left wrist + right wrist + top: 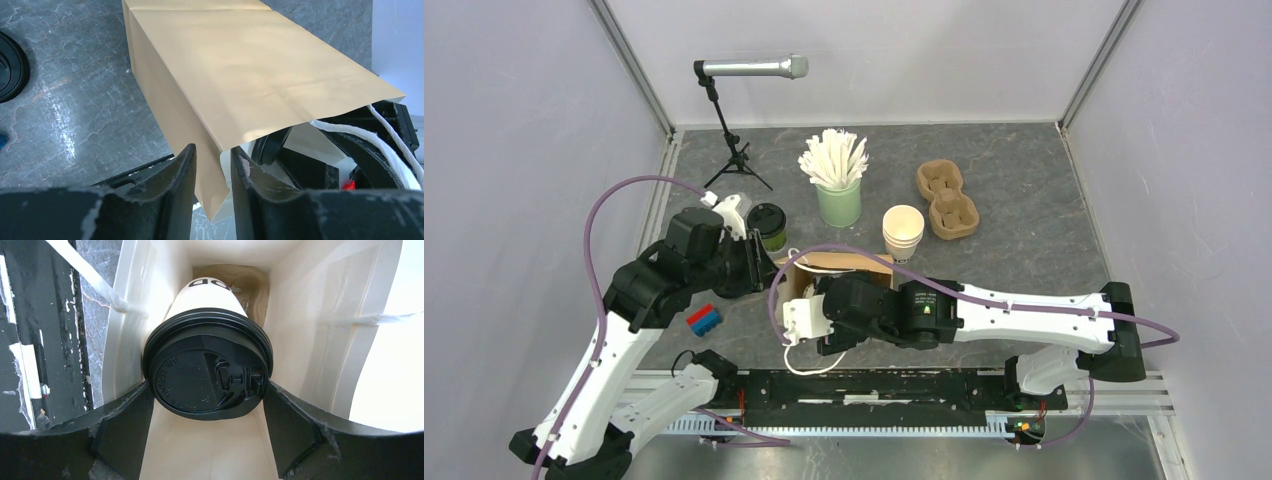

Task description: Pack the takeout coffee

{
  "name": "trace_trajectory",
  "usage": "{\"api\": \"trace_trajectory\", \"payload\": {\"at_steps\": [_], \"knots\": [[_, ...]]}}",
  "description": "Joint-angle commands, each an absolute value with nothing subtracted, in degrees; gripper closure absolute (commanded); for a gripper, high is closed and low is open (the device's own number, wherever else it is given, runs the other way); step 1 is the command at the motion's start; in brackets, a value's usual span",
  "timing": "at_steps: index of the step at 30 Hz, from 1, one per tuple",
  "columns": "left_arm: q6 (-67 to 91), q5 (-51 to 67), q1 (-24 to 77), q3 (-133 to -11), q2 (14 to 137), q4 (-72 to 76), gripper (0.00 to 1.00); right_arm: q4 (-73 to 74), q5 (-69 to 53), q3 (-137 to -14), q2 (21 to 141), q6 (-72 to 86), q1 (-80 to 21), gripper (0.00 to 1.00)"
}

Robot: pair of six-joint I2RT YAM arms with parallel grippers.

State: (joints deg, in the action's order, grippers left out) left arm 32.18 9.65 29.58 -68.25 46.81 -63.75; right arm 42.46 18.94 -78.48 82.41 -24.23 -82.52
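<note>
Step in hand: loading first cup.
- Right claw (207, 390) clamped on lid of white cup (210, 297), cup inside paper bag (260, 65).
- Left claw (212, 187) is closing on bag edge.
- Green cup (771, 226) on bench (1024, 200), outside bag.
- Next move, likely: release, withdraw without dragging bag.

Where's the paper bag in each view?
Top: bag at centre, mostly under the right arm.
Left wrist: upper middle, edge in the left tool.
Right wrist: its walls around the cup.
Shared: the white cord handle.
</note>
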Motion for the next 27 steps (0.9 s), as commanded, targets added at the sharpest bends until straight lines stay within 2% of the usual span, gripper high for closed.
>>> {"api": "trace_trajectory", "payload": {"at_steps": [1, 3, 7, 10, 13, 15, 22, 27], "knots": [[32.66, 11.50, 29.36, -67.86, 45.89, -61.74, 0.59, 39.10, 19.92, -77.46, 80.04, -23.03, -82.97, 0.19], [32.67, 11.83, 29.36, -67.47, 45.58, -62.23, 0.56, 38.83, 20.11, -77.35, 80.01, -22.81, -82.99, 0.19], [33.29, 12.43, 29.42, -65.07, 44.26, -61.84, 0.58, 38.67, 20.17, -77.27, 80.18, -22.59, -83.01, 0.19], [33.31, 13.27, 29.38, -63.84, 43.72, -60.37, 0.71, 38.24, 20.45, -77.08, 80.24, -22.42, -82.97, 0.19], [32.38, 14.32, 29.36, -63.77, 43.43, -59.47, 0.92, 38.27, 22.20, -77.72, 80.87, -22.20, -83.02, 0.19], [31.53, 15.51, 29.36, -63.07, 42.52, -58.39, 0.97, 38.86, 24.02, -79.03, 82.12, -22.15, -82.97, 0.19], [30.53, 18.95, 29.36, -58.94, 38.26, -54.68, 0.98, 37.27, 26.66, -81.23, 86.21, -24.08, -82.97, 0.19], [27.61, 18.85, 29.38, -57.70, 36.75, -53.53, 0.98, 32.44, 28.02, -77.63, 86.80, -26.95, -82.47, 0.19]]}}
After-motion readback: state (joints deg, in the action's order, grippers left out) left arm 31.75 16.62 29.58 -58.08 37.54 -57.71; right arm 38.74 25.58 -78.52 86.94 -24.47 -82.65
